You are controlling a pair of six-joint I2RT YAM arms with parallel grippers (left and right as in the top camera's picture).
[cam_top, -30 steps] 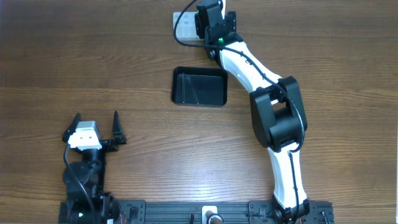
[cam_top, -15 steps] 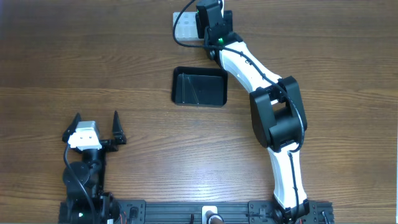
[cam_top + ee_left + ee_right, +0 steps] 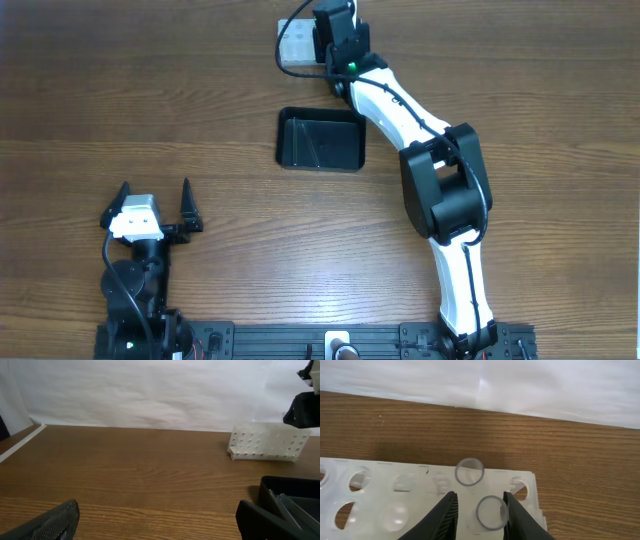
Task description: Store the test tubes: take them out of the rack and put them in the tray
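Note:
A white test tube rack (image 3: 296,40) stands at the table's far edge, partly under my right gripper (image 3: 335,25). In the right wrist view the rack (image 3: 395,500) has several empty holes and two clear tubes upright. One tube (image 3: 469,471) stands just beyond the fingers. The other tube (image 3: 492,512) rises between the fingers of my right gripper (image 3: 481,510), which is open around it, one finger close against it. The black tray (image 3: 320,140) lies nearer, with faint clear shapes inside. My left gripper (image 3: 155,205) sits open near its base, holding nothing.
From the left wrist, the rack (image 3: 269,441) and the tray's corner (image 3: 292,495) lie off to one side across bare wood. A white backdrop runs behind the table's far edge. The right arm (image 3: 440,190) stretches over the table beside the tray.
The right gripper has shifted slightly farther over the rack. The left arm has stayed still.

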